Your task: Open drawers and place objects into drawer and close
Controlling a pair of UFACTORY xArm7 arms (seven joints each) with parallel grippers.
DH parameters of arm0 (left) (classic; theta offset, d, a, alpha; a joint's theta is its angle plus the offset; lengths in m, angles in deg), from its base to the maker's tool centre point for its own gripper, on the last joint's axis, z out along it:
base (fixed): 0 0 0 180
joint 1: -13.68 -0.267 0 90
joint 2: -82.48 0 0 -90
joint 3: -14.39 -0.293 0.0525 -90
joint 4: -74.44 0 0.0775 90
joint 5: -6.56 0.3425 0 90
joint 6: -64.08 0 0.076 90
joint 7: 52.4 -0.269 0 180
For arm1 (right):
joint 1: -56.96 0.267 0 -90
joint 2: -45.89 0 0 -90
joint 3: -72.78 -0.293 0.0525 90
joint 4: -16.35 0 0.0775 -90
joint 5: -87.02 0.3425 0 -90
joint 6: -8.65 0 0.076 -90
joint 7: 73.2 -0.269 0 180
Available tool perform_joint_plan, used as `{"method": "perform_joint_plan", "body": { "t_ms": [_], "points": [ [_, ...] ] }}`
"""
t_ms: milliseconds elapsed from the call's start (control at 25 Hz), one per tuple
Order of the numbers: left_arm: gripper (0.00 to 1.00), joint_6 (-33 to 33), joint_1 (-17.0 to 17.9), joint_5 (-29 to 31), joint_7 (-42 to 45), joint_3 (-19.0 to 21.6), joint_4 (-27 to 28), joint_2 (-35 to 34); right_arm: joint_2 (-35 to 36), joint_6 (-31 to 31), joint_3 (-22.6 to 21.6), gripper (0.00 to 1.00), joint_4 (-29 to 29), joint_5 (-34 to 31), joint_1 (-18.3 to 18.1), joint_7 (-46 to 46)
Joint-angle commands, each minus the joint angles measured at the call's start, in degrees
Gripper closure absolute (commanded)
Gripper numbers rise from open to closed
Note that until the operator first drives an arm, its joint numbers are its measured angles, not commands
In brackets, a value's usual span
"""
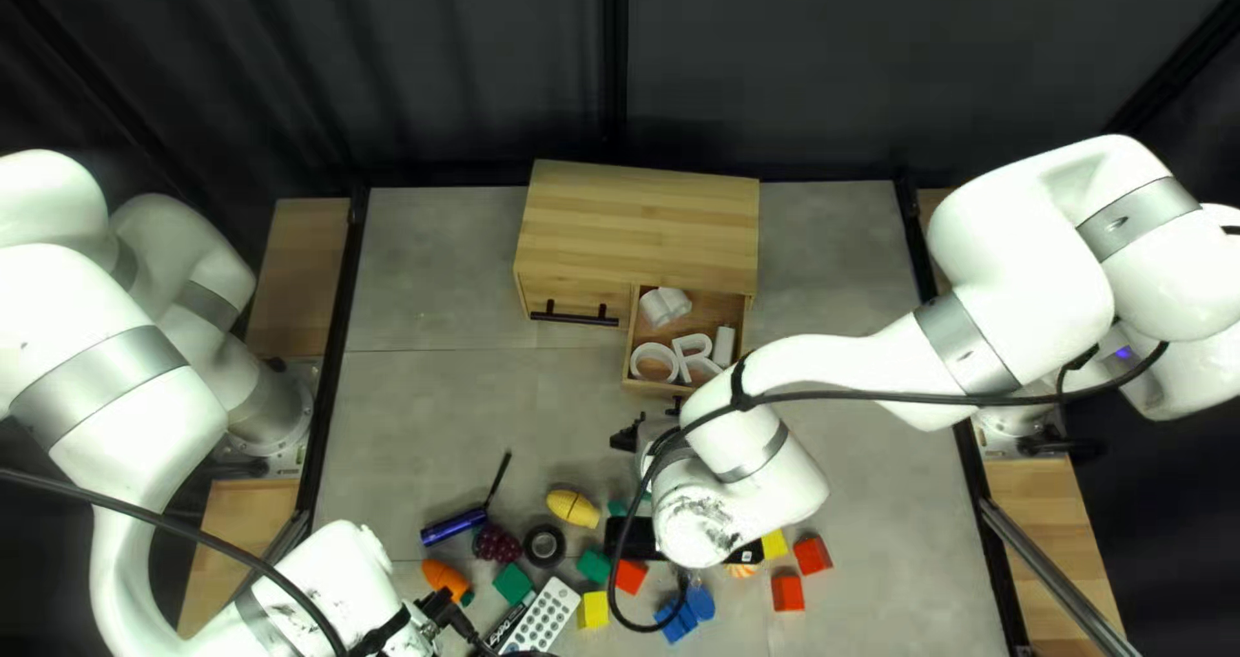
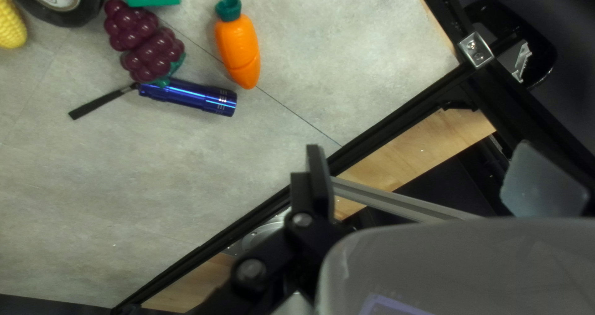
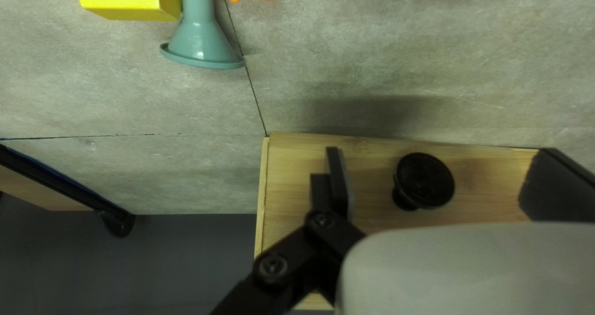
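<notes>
With 12 at the table's far edge, the cabinet (image 1: 646, 224) sits at 12, its right-hand drawer (image 1: 633, 360) pulled out at the cabinet's 5 o'clock, holding white letters (image 1: 655, 361). The right gripper (image 1: 650, 422) is at the drawer's 6; its released fingers straddle the black knob (image 3: 423, 180) without touching it. The left gripper (image 1: 452, 612), at the table's 7 to 8, is released too, nothing between its fingers.

Loose things crowd the near side. Around the tape (image 1: 530, 549): corn (image 1: 572, 509) at 1, grapes (image 1: 496, 543) at 9, flashlight (image 1: 455, 525) between 9 and 10, carrot (image 1: 446, 582) at 8, green block (image 1: 513, 585) at 7, white pad (image 1: 558, 608) at 6. The right arm (image 1: 840, 363) reaches in from 3, hiding part of a black item (image 1: 637, 541); red blocks (image 1: 811, 555) lie at that item's 3 to 4.
</notes>
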Motion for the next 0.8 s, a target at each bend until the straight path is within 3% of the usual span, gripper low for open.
{"method": "perform_joint_plan", "body": {
  "t_ms": [40, 800],
  "points": [
    [0.0, 0.0, 0.0, 0.0, 0.0, 0.0, 0.0, 0.0, -0.36, 0.28, 0.02, 0.0, 0.49, 0.19, -0.22, 0.11],
    [0.0, 0.0, 0.0, 0.0, 0.0, 0.0, 0.0, 0.0, -1.96, 2.13, 0.42, 0.0, 3.33, -0.11, -1.19, 0.54]
  ]
}}
